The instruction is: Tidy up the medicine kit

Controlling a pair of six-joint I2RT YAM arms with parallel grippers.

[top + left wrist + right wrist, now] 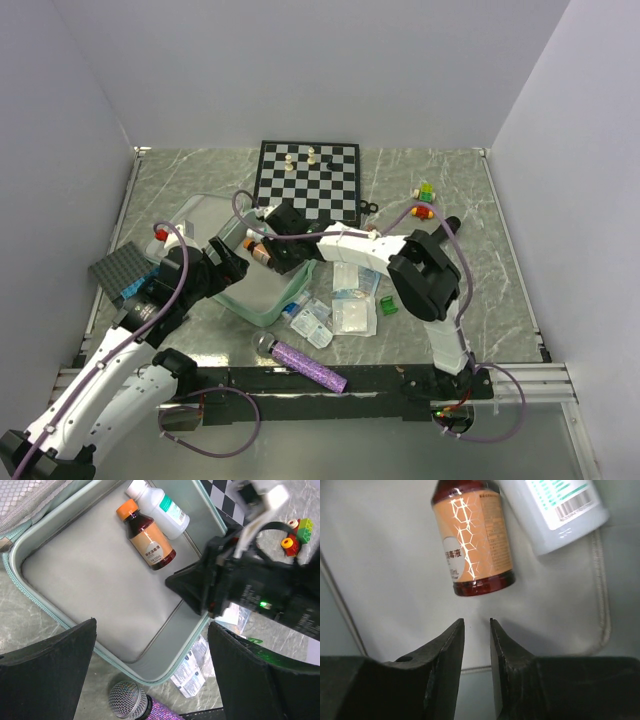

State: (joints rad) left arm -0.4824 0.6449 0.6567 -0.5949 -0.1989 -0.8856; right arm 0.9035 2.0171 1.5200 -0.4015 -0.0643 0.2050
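Left gripper first: it hangs spread as wide as it goes, holding nothing and touching nothing, over the near left part of the medicine kit. That mint-green case lies open on the desk, left of centre and just in front of the chessboard, its grey lining facing up and its lid tipped back to the left. Two bottles lie on their sides in its far corner, side by side and touching: a brown bottle with an orange cap and orange label, and a white bottle with green print. Further right, the right gripper reaches into the case just short of the brown bottle's base; its jaws are drawn in to a narrow slot, with only bare lining showing between them, and they touch neither bottle. Flat medicine packets lie scattered on the desk just right of the case, and a purple glittery microphone lies at the near edge.
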